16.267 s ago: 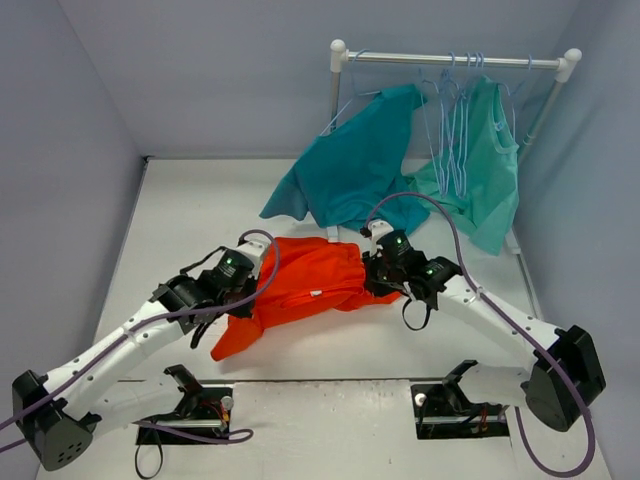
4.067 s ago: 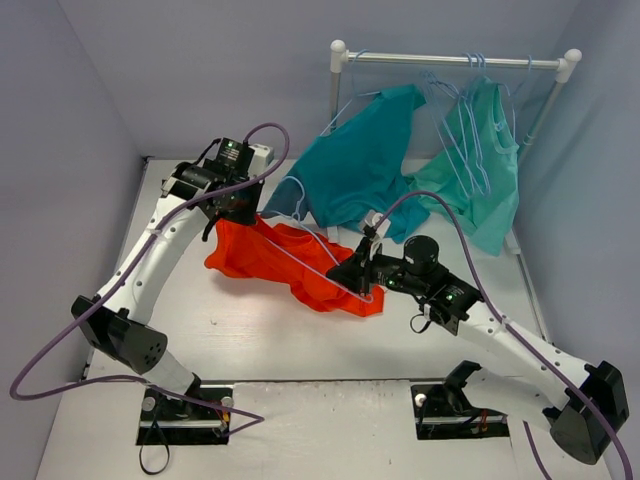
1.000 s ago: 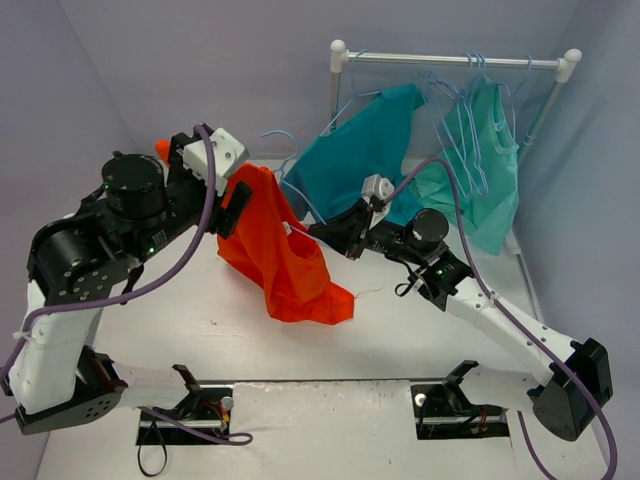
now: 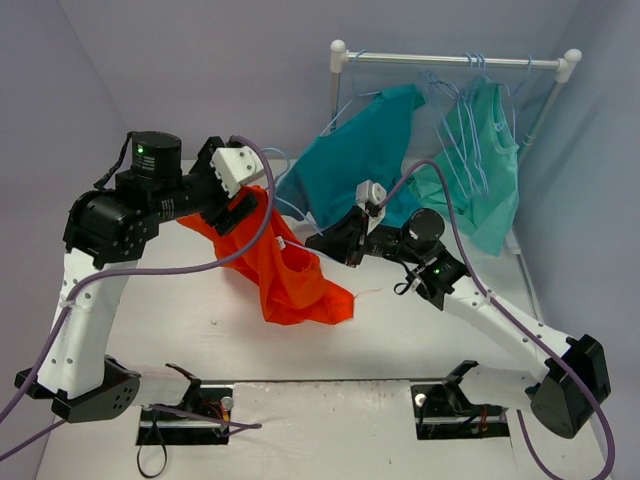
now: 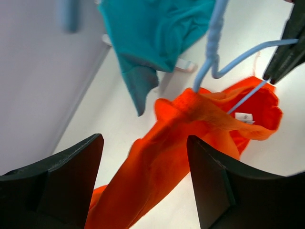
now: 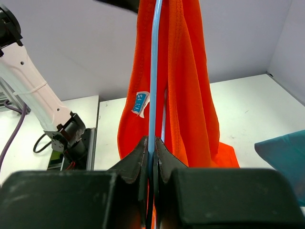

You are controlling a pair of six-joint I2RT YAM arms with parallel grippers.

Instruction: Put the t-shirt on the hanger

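The orange-red t-shirt [image 4: 290,280] hangs in the air between my two arms, its lower end close to the table. In the left wrist view the t-shirt [image 5: 167,157] runs up between my left gripper's [image 5: 144,143] wide-apart fingers to the pale blue hanger [image 5: 212,52], whose wire enters the neck by the white label [image 5: 244,116]. My left gripper [image 4: 243,205] is open at the shirt's top edge. My right gripper [image 6: 152,143] is shut on the hanger [image 6: 153,86], with the t-shirt [image 6: 186,95] draped along the wire. From above, my right gripper [image 4: 318,240] sits just right of the shirt.
A white clothes rack [image 4: 450,62] stands at the back right, carrying a teal-blue shirt [image 4: 360,170], a lighter green-teal garment [image 4: 485,165] and several spare hangers [image 4: 452,120]. Walls close in the table [image 4: 200,320] at the left and back.
My left arm has swung and its wrist now sits slightly lower and further right. The shirt's upper fold has sagged and spread leftward. My right gripper still clamps the hanger in nearly the same place.
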